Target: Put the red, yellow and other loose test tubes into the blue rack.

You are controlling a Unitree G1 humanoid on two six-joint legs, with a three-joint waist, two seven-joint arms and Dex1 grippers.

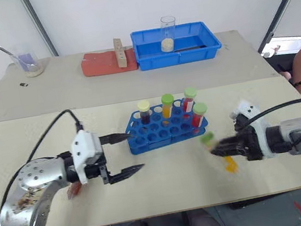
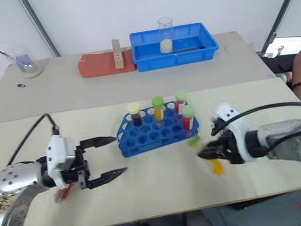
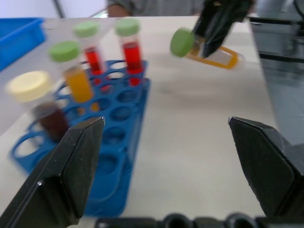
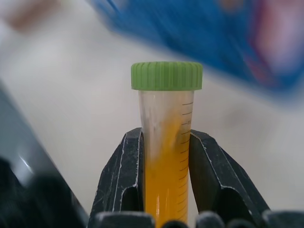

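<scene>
Table (image 1: 44, 164) is carrying the rack (image 1: 167, 128); right gripper (image 1: 217, 151) is clamping a yellow tube (image 4: 166, 142) for racking, left gripper (image 1: 125, 154) is gaping empty.

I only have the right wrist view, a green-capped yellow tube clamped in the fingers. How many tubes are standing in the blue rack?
Observer: Four stand in the blue rack: one cream-capped, three green-capped.
Operator: Is the left gripper carrying anything?
Observer: No, the left gripper is open and empty, just left of the rack.
Operator: Where is my gripper relative to the rack?
Observer: The right gripper is beside the rack's right end, with the yellow tube tilted, its cap toward the rack.
</scene>
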